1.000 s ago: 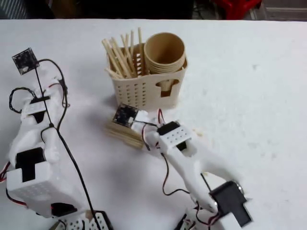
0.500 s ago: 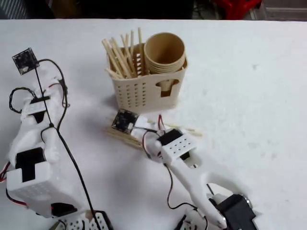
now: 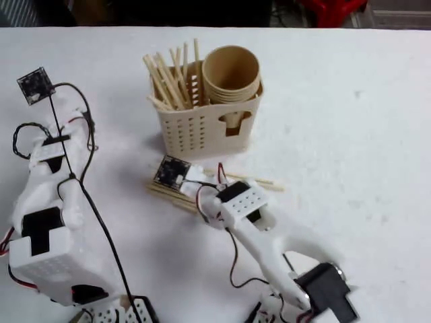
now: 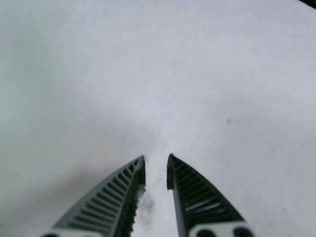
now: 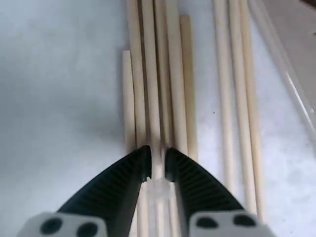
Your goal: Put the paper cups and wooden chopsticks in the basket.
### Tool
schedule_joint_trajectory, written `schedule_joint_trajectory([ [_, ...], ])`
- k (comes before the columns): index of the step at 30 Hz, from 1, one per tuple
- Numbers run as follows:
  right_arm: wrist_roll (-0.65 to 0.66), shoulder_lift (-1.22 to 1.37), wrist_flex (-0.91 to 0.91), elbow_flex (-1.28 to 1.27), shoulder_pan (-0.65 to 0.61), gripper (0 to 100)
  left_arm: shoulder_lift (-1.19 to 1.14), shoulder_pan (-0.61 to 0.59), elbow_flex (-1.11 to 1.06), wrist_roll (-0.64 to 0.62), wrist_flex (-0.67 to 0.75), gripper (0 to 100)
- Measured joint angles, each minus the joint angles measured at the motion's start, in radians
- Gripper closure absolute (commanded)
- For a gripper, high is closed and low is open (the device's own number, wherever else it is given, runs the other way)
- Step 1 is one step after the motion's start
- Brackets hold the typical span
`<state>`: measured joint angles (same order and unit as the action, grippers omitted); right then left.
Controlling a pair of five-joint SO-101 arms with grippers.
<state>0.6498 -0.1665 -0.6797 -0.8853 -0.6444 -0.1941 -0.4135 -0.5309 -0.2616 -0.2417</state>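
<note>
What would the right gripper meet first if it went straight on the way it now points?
The wooden chopsticks lying on the table. The right gripper points down at them, its jaws close around one stick; it probably touches them.

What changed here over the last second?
The right claw crept slightly toward the near edge of the table, over the loose chopsticks, and its arm's elbow shifted too. Nothing was lifted or released. The left arm, the basket and the cups in it stayed put.
</note>
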Motion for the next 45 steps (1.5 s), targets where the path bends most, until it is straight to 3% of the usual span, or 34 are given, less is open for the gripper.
schedule_joint_trajectory([
  [3,0.003,0.066,-0.003,0.035,0.005,88.8,0.0,0.0,0.0,0.0,0.0,91],
  [6,0.003,0.092,-0.003,0.057,0.005,98.8,0.0,0.0,0.0,0.0,0.0,91],
  [25,-0.018,-0.201,-0.054,-0.032,0.051,98.0,0.0,0.0,0.0,0.0,0.0,91],
  [32,-0.025,-0.124,0.005,-0.037,0.049,81.8,0.0,0.0,0.0,0.0,0.0,91],
  [42,-0.029,0.081,0.023,0.061,0.055,98.1,0.0,0.0,0.0,0.0,0.0,91],
  [45,-0.029,0.086,0.028,0.064,0.057,98.0,0.0,0.0,0.0,0.0,0.0,91],
])
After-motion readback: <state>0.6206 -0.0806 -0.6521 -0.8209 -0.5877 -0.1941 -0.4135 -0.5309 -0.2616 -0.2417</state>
